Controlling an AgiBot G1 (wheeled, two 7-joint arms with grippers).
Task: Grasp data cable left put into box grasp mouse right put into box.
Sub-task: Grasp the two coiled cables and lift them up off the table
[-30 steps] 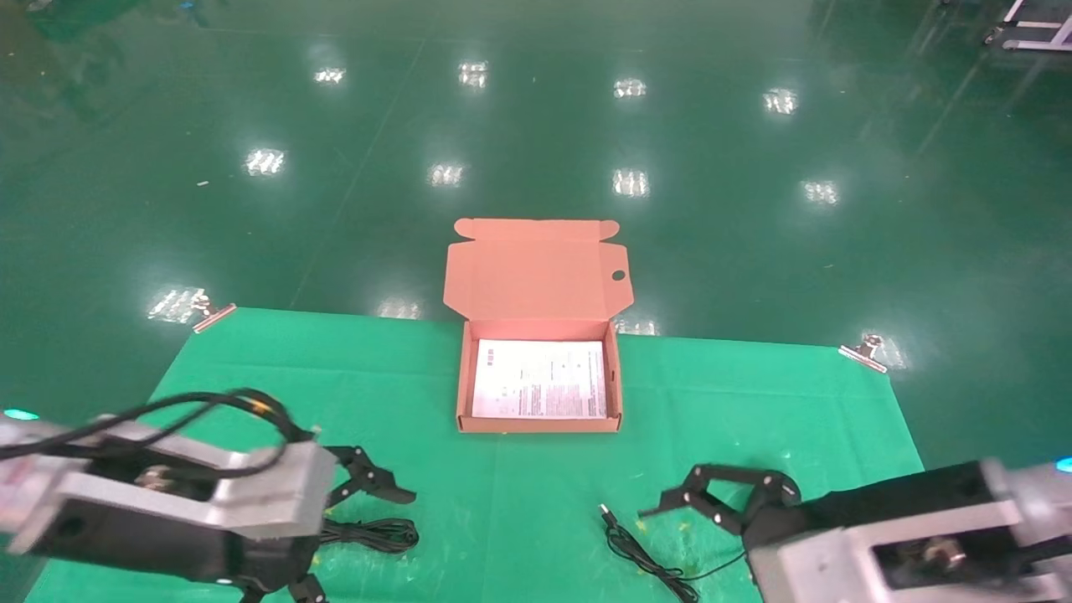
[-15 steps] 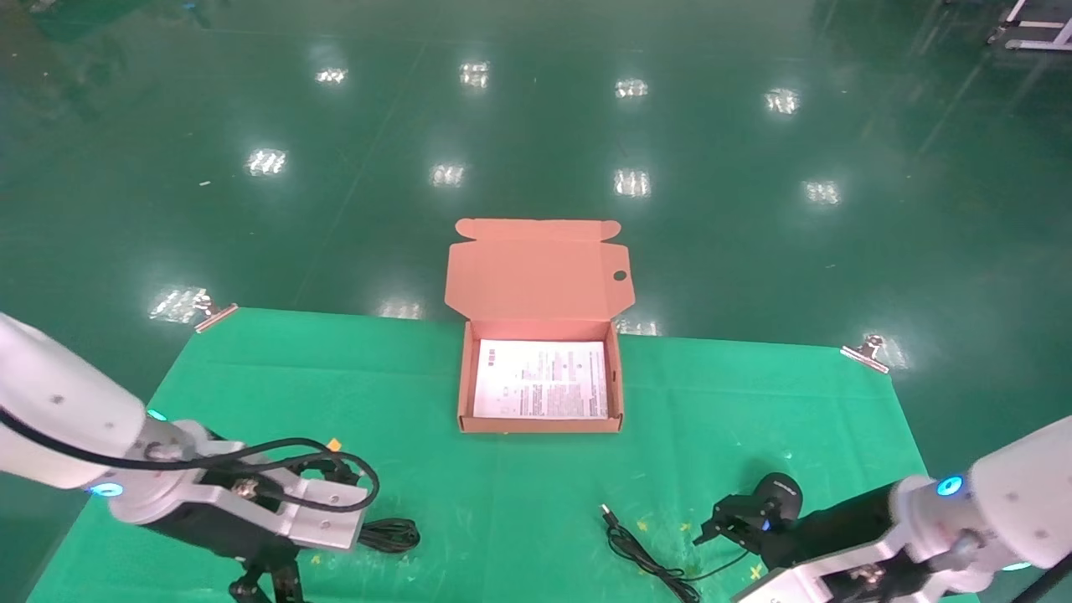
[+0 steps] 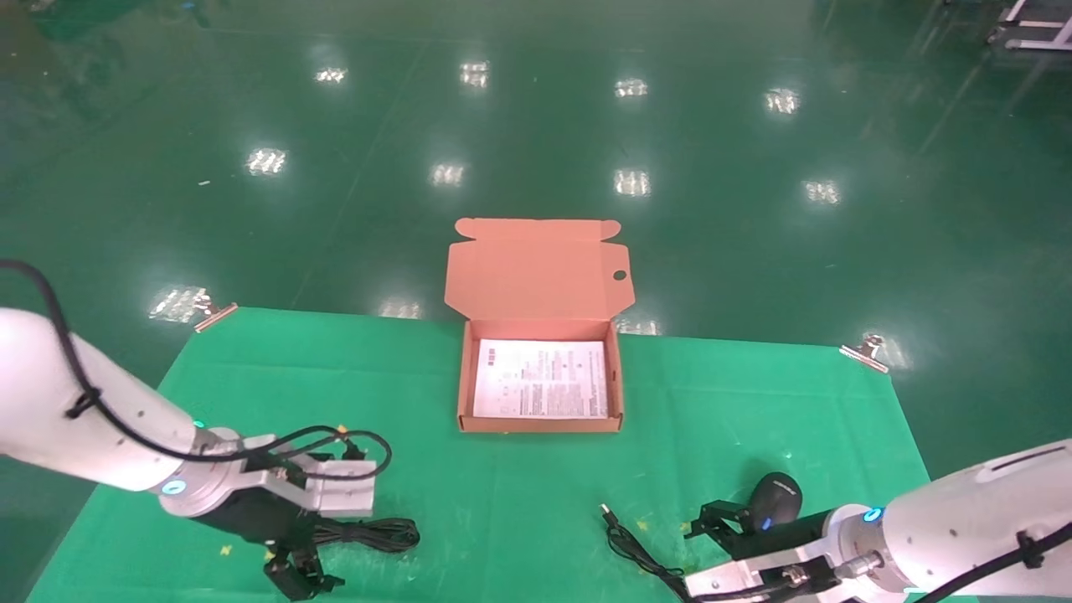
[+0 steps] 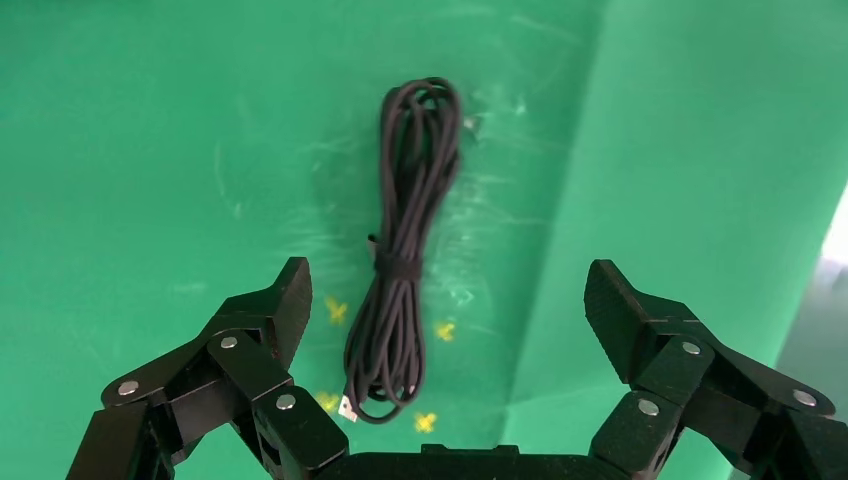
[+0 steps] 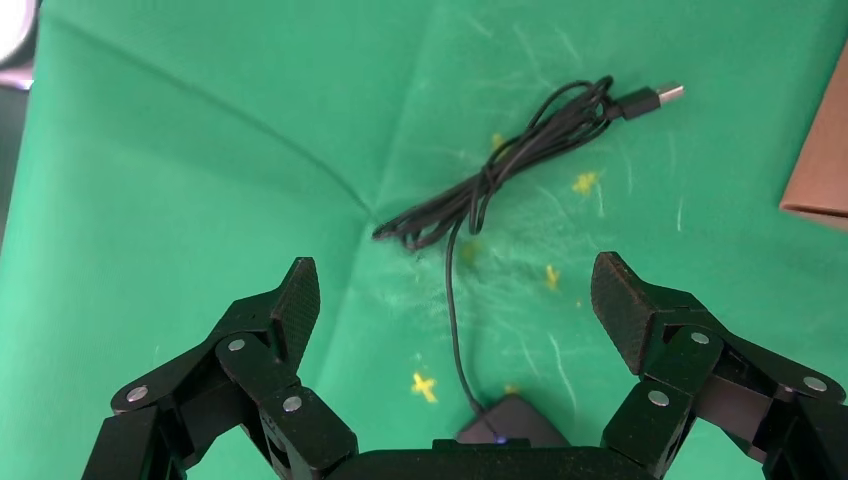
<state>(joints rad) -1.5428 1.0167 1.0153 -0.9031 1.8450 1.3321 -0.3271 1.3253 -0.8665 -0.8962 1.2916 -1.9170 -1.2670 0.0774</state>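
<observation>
Now the left gripper (image 4: 445, 300) hangs wide open right above the data cable (image 4: 400, 270), fingers either side of its long bundle, while the right gripper (image 5: 455, 300) gapes over the mouse's cord.

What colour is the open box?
Orange-brown cardboard, the box shows best in the head view, with a white printed sheet inside.

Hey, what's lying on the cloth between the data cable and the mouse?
In the head view, bare green cloth runs from the data cable rightward until the mouse's own cord, bunched with its USB plug, just left of the mouse.
</observation>
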